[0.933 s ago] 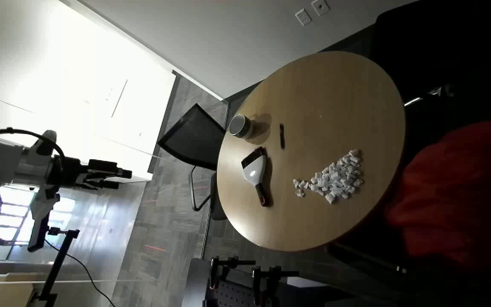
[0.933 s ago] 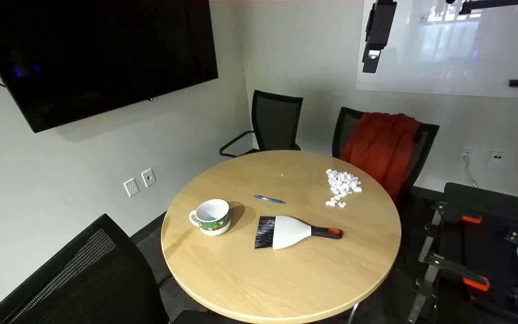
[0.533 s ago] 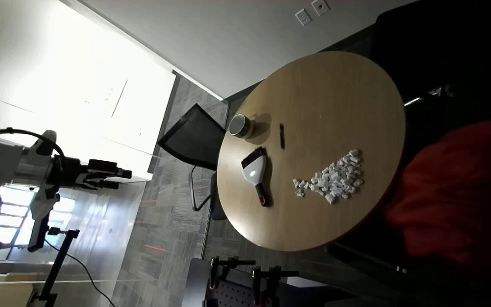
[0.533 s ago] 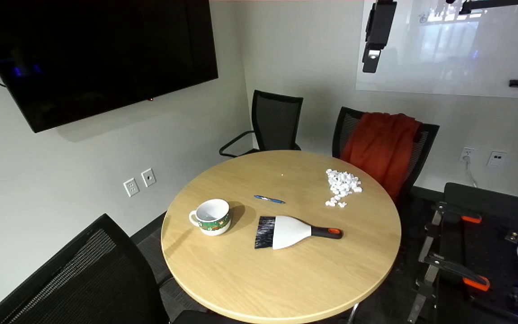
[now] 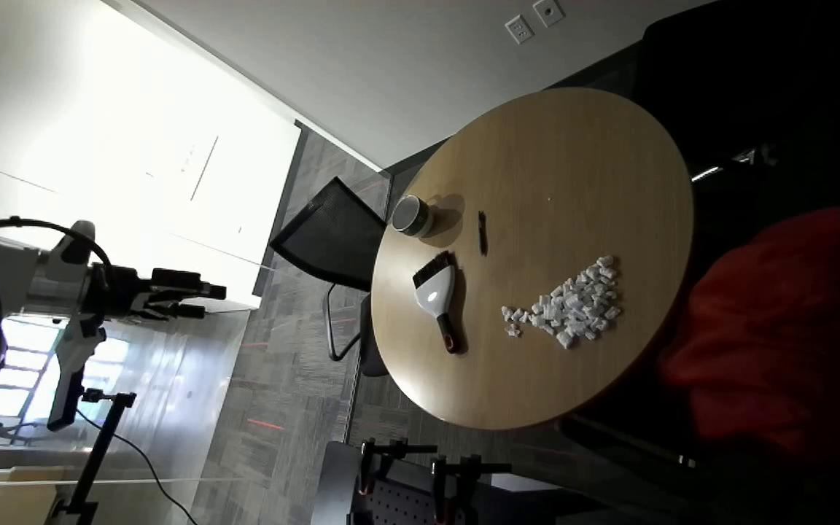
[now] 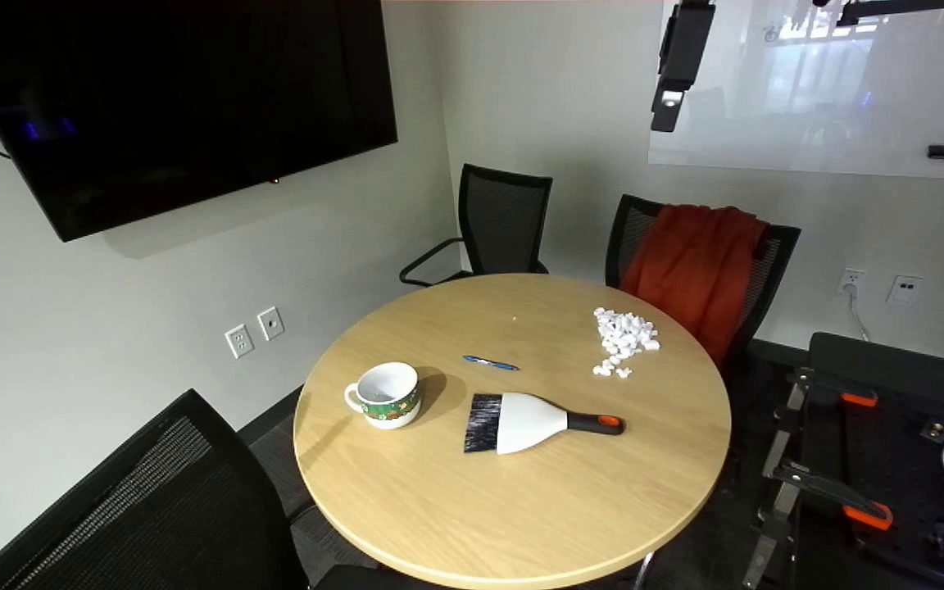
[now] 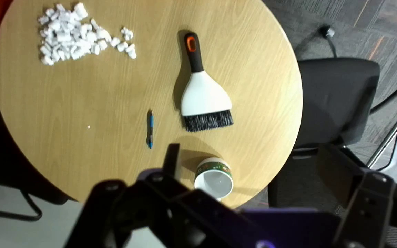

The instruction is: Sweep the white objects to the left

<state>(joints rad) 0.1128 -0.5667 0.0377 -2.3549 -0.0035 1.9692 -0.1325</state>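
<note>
With gripper [image 7: 249, 151] spread wide, nil in grasp, hanging well apart from brush [image 7: 205, 93]. Find white bits [image 7: 65, 38] in loose heap on surface [image 7: 64, 96], apart from brush, out to one side of its handle [image 7: 195, 58]. Looks like pre-grasp step, no sweeping yet. Next, prob. line up over brush handle, lower, clamp, carry bristles [image 7: 209, 120] over & push bits L.
</note>
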